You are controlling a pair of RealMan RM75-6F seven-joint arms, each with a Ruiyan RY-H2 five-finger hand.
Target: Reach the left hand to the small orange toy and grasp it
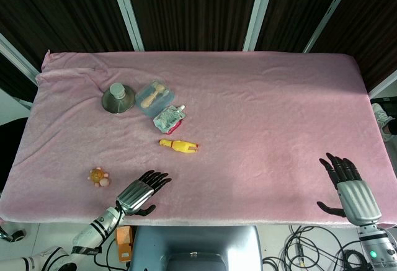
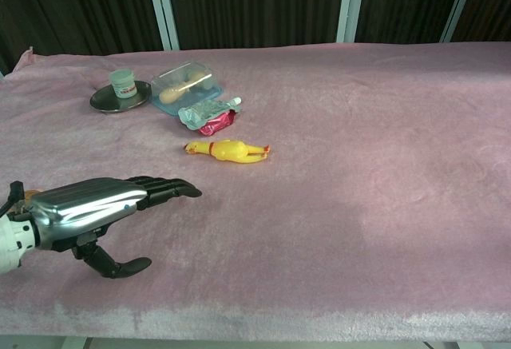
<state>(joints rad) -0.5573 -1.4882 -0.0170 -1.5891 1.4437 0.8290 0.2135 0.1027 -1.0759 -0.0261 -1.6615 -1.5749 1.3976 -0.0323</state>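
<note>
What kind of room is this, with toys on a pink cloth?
Probably a robot lab: a table draped in pink cloth, two mechanical hands, left and right, over it, and loose cables on the floor.

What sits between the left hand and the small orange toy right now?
Nothing: only bare pink cloth separates the left hand from the small orange toy, seen in the head view.

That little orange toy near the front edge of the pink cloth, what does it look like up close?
The small orange toy is a rounded figure, orange with paler and pinkish bits around it; finer detail is too small to tell. It lies on the pink cloth-covered table, near the front left edge. Nothing touches it: the left hand, fingers spread, is beside it with a gap between. In the chest view that hand hides nearly all of it.
</note>
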